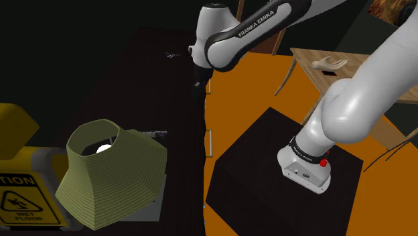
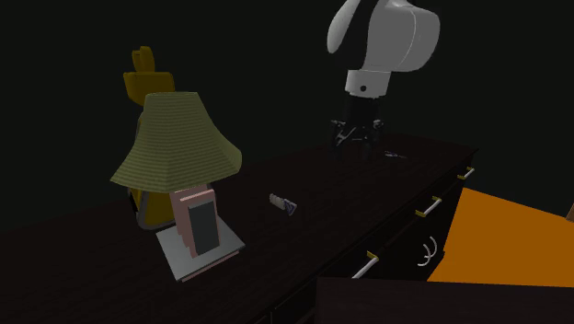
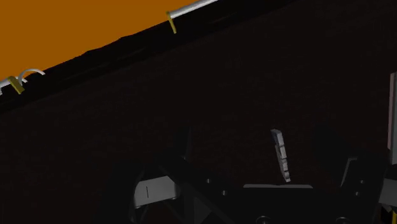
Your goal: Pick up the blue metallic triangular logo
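A small flat bluish piece, which I take for the logo [image 2: 396, 155], lies on the dark table top [image 2: 276, 248] near its far end; in the shoulder view the logo [image 1: 173, 55] is a faint blue-violet speck. My black gripper [image 2: 357, 150] hangs well above the table, a short way to the second exterior view's left of the logo, not touching it. Its fingers stand apart with nothing between them. From the shoulder camera the gripper [image 1: 199, 84] is a dark shape below the white wrist.
A lamp with an olive ribbed shade [image 2: 177, 138] stands on a pale base [image 2: 198, 253]. Between lamp and gripper lies a small grey piece with a blue end [image 2: 283, 204]. A yellow wet-floor sign [image 1: 23, 194] stands behind the lamp. Drawer handles [image 2: 425, 210] line the table's front.
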